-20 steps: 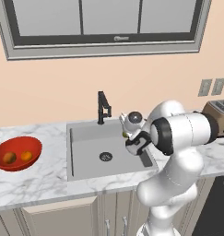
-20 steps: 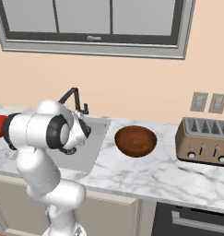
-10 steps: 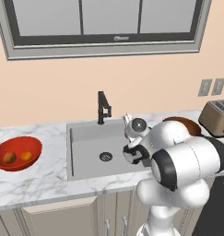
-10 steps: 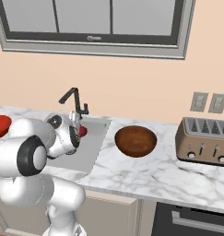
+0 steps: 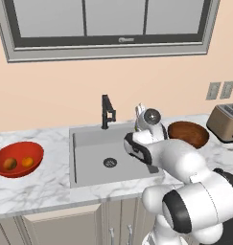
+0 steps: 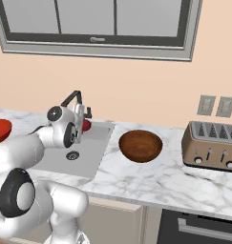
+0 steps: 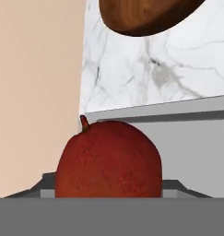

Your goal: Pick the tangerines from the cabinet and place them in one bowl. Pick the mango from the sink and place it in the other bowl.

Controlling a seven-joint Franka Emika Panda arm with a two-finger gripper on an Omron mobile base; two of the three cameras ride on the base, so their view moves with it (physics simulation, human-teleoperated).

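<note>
Jaws grip the mango [image 7: 109,159] above the sink [image 5: 89,158], faucet [image 5: 107,111] beside, brown bowl [image 6: 140,145] near.

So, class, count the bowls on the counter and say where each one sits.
2. The red bowl sits on the counter left of the sink, with two fruits in it. The brown bowl sits right of the sink, between it and the toaster. Its inside looks empty.

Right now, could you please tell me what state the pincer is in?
Pincer: closed on the mango, raised above the sink beside the faucet.
</note>
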